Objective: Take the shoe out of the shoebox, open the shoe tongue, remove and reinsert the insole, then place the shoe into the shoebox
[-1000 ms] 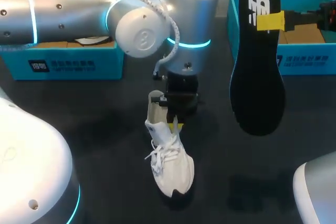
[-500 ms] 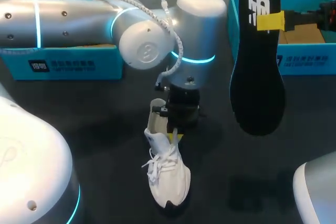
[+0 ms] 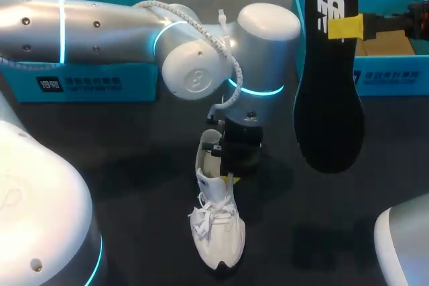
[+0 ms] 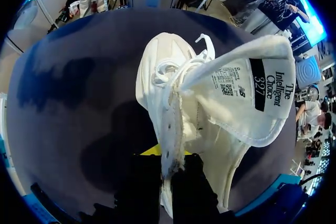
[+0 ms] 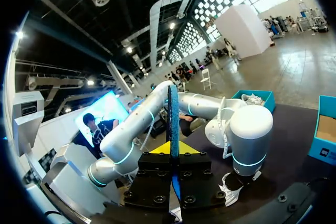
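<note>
**Two grippers, both clamped: one on the shoe, one on the insole**

One white shoe (image 3: 218, 229) lies nearest on the dark table (image 3: 134, 165), out of any box. Its toe points toward the near edge and its heel away, and its laces (image 3: 209, 216) are loose and spread over the upper.

Just behind the laces, the left gripper (image 3: 228, 177) comes down onto the shoe's opening. In the left wrist view its jaws are pressed together on the raised edge of the shoe's upper beside the laces, with a sliver of yellow tip showing between the dark fingers. The tongue (image 4: 247, 98) is pulled open and folded out to one side, its labelled inner face showing.

Farther back and to the right, the black insole (image 3: 330, 78) hangs upright in the air above the table, well apart from the shoe. The right gripper (image 3: 345, 27) grips it near its upper end. In the right wrist view the insole stands edge-on between the two fingers, which are closed on it from both sides.

At the far edge sit two boxes. A teal shoebox (image 3: 87, 84) stands at the left, partly hidden behind the left arm (image 3: 100, 21). A second teal shoebox (image 3: 375, 75) stands at the right, behind the insole, with brown cardboard inside.
</note>
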